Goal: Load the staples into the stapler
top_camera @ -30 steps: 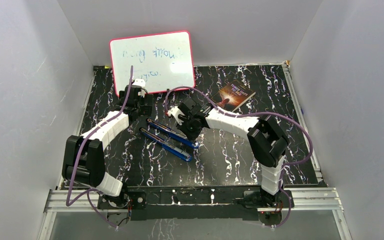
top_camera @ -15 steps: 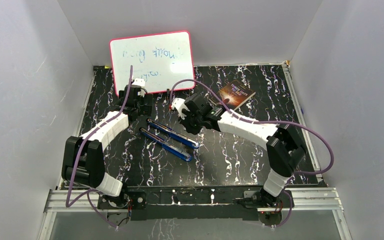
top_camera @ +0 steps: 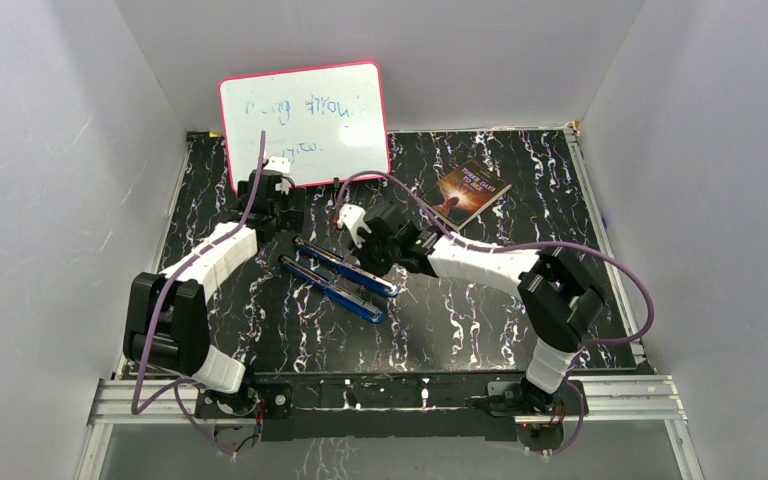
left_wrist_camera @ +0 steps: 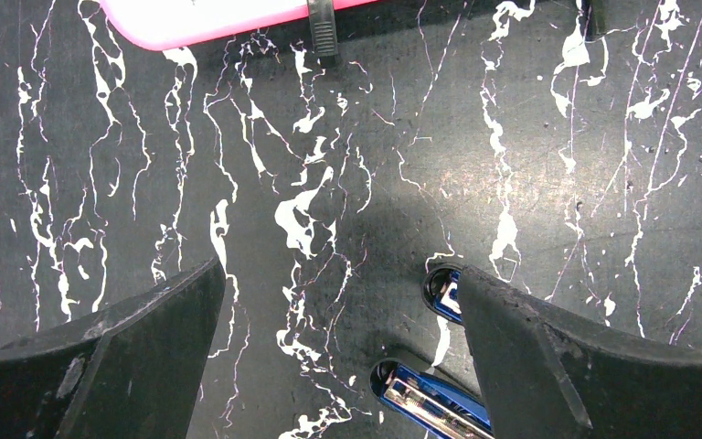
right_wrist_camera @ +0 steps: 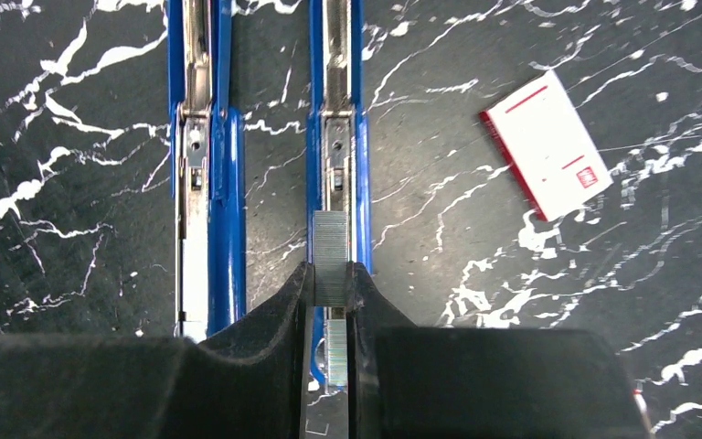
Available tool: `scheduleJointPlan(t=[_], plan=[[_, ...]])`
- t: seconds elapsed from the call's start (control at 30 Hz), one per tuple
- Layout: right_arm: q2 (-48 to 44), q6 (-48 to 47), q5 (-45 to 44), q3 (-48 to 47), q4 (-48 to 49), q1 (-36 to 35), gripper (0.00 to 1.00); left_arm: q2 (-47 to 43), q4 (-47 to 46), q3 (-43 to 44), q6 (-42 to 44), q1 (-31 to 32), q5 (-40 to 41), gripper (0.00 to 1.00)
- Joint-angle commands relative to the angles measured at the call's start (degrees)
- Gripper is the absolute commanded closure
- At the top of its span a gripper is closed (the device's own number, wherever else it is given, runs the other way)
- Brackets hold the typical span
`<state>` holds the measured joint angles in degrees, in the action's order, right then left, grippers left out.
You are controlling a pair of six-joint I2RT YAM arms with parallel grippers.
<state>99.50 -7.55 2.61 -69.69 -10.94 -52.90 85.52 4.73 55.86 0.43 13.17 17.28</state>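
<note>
Bright, even light is cast from above; soft shadows are thrown beside the arms (top_camera: 210, 250). Faint glints are seen on the stapler (right_wrist_camera: 334, 137). The right gripper (right_wrist_camera: 331, 283) is rendered dark, possibly slightly defocused.

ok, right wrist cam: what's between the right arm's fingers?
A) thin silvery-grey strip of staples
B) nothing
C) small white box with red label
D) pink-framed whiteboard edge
A: the right fingers pinch the thin silvery-grey strip of staples, lined up with a channel of the open blue metal stapler; the small white box with a red label lies apart, untouched.
</note>
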Motion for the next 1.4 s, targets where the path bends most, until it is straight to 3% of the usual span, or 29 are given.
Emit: scheduleJointPlan(t=[0.0, 0.17, 0.53, 0.83, 1.37], plan=[[-1.8, 1.4, -2.1, 5.6, 10.4, -1.4, 1.0, -2.6, -0.6, -0.3, -0.3, -0.5, -0.3, 0.02], [-3.5, 2.4, -4.4, 10.4, 16.2, -1.4, 1.0, -2.5, -0.6, -0.3, -0.3, -0.4, -0.4, 0.02], [-4.1, 2.1, -5.0, 10.3, 16.3, -1.4, 1.0, -2.5, -0.7, -0.3, -0.3, -0.5, -0.3, 0.02], [-0.5, 0.1, -0.2, 4.8, 8.1, 0.4, 1.0, -2.7, -0.6, -0.4, -0.3, -0.5, -0.3, 0.02], [2.4, -0.3, 1.6, 2.8, 4.7, 1.2, 1.0, -2.7, -0.7, -0.4, -0.3, -0.5, -0.5, 0.02]])
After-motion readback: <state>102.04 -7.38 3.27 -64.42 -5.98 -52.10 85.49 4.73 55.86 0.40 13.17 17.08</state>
